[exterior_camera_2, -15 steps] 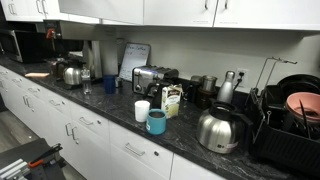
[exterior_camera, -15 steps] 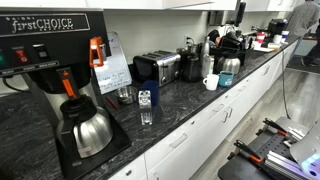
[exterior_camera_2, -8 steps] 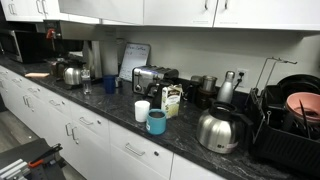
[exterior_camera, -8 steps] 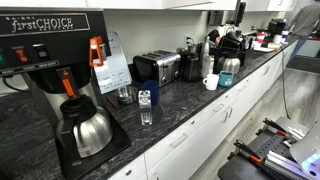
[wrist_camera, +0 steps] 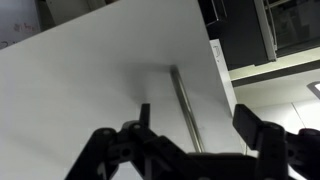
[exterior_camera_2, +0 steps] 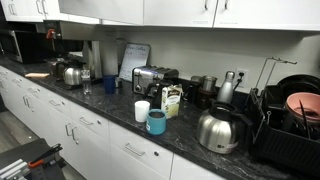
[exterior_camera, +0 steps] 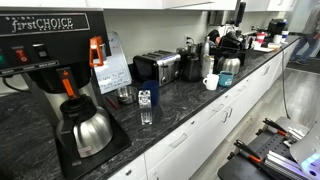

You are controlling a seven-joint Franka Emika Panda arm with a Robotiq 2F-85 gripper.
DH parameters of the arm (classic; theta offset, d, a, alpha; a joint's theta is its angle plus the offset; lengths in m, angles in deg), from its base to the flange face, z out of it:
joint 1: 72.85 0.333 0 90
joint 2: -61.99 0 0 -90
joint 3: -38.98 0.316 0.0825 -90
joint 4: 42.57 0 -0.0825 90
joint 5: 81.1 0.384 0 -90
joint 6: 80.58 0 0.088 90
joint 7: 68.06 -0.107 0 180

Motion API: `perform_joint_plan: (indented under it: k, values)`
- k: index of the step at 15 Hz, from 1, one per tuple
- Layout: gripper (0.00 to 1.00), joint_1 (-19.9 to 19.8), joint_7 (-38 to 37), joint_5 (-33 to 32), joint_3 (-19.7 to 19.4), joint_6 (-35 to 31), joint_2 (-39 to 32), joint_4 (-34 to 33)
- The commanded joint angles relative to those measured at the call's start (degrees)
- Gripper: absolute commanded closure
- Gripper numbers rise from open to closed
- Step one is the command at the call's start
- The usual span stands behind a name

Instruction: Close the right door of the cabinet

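in the wrist view a white flat cabinet door point(wrist_camera: 90, 80) fills the left and middle of the frame and stands tilted. right of its middle a slim metal bar handle point(wrist_camera: 183, 105) runs down the panel. at the upper right, past the door's edge, lies a black appliance with a metal-edged front. the black gripper point(wrist_camera: 195, 125) reaches in from the bottom edge with its jaws spread wide and nothing clamped. one finger point(wrist_camera: 143, 118) sits left of the handle and the other right of it, so the bar's lower end lies between them. whether either finger touches the door or the bar cannot be told.

in an exterior view a black coffee brewer marked "first choice" point(exterior_camera: 40, 45) stands at the left on a dark speckled stone countertop point(exterior_camera: 185, 100), with a round steel carafe point(exterior_camera: 88, 130) on its base. to the right come a clear glass with a blue cup behind it, a black and chrome toaster point(exterior_camera: 158, 67), a white mug point(exterior_camera: 211, 82) and a steel jug point(exterior_camera: 229, 66). white lower cupboard fronts point(exterior_camera: 200, 135) run below the counter.

in the other exterior view, a dark microwave point(exterior_camera_2: 25, 45) sits at the far left. further right are a white cup point(exterior_camera_2: 142, 110) just beside a teal mug point(exterior_camera_2: 157, 122), then a squat steel kettle point(exterior_camera_2: 217, 130) and a black wire dish rack point(exterior_camera_2: 268, 135) holding a pink bowl point(exterior_camera_2: 303, 103). white upper cupboards point(exterior_camera_2: 180, 12) hang above. which of these the door in the wrist view belongs to cannot be told.
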Motion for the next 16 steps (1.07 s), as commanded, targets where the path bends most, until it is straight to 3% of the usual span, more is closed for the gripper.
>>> perform_joint_plan:
  k: [1, 8, 16]
  values:
    - [0.47, -2.6, 1.6, 2.0, 0.8, 2.3, -1.8, -1.4]
    - [0.96, -2.9, 1.3, 2.4, 0.8, 3.7, -1.8, -1.6]
    - [0.96, -2.5, 3.2, 3.9, 3.4, 2.7, -3.5, -3.4]
